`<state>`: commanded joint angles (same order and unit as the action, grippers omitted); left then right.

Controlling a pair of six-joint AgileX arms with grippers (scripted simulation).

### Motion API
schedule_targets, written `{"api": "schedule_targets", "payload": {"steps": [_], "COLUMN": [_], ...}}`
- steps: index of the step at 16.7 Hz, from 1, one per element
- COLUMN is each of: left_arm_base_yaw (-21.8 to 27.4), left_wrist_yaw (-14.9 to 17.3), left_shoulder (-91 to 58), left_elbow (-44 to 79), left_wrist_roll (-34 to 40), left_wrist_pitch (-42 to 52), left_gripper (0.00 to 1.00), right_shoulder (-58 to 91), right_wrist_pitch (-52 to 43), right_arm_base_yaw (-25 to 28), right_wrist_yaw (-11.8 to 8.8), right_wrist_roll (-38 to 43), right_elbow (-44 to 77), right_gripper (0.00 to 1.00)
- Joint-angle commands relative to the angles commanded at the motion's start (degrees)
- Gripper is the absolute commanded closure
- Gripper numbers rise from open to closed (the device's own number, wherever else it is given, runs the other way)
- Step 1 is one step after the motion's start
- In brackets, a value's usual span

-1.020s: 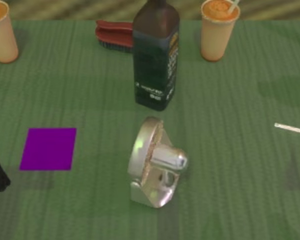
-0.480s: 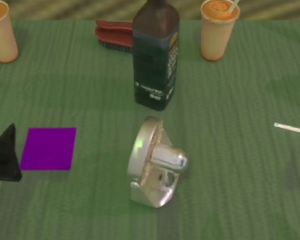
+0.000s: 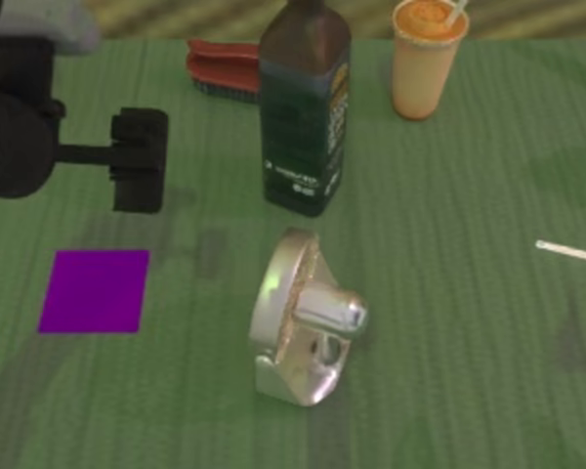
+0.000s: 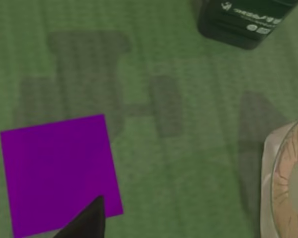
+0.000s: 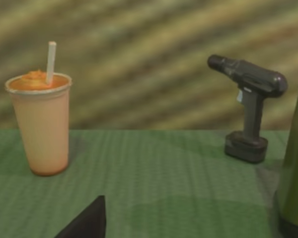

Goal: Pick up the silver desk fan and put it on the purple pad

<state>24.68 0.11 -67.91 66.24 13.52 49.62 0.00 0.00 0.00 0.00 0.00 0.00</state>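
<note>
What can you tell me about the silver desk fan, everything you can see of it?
The shiny chrome-silver desk fan has a round disc head, a stubby rounded motor cylinder pointing toward the table's right, and a small wedge base at its near end. It looks like polished metal. It rests on the green table near the centre, just in front of the tall dark bottle but apart from it, well right of the flat purple pad. Nothing grips it.

Chrome-silver on the desk fan (image 3: 303,318), vivid purple on the pad (image 3: 94,290) to its left, both over mottled green tabletop (image 3: 469,322). Beyond the fan: near-black bottle (image 3: 305,107) (pale label print), orange-peach cup (image 3: 427,59), red brush (image 3: 220,66).
</note>
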Motion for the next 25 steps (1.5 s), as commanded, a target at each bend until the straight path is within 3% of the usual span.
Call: {"api": "schedule_targets", "payload": {"steps": [6,12,19,25], "left_arm_base_yaw": [10.8,17.0,17.2,17.3], "left_wrist_yaw": [0.2,0.1,0.1,0.0], "left_shoulder": [-30.4,-47.5,-48.6,-48.1], "left_elbow": [29.7,44.4,45.2,35.3], "left_wrist_roll": [5.9,9.1,9.2,9.1], "left_wrist_pitch": [21.2,34.6,35.3,26.0], "left_gripper": [0.00,0.00,0.00,0.00], "right_shoulder": [0.0,0.0,0.0,0.0], "right_wrist_pitch": [0.0,0.0,0.0,0.0], "right_arm_base_yaw": [0.0,0.0,0.0,0.0], "right_wrist_yaw": [0.0,0.0,0.0,0.0], "right_wrist_roll": [0.0,0.0,0.0,0.0], "right_elbow": [0.0,0.0,0.0,0.0], "right_gripper": [0.00,0.00,0.00,0.00]}}
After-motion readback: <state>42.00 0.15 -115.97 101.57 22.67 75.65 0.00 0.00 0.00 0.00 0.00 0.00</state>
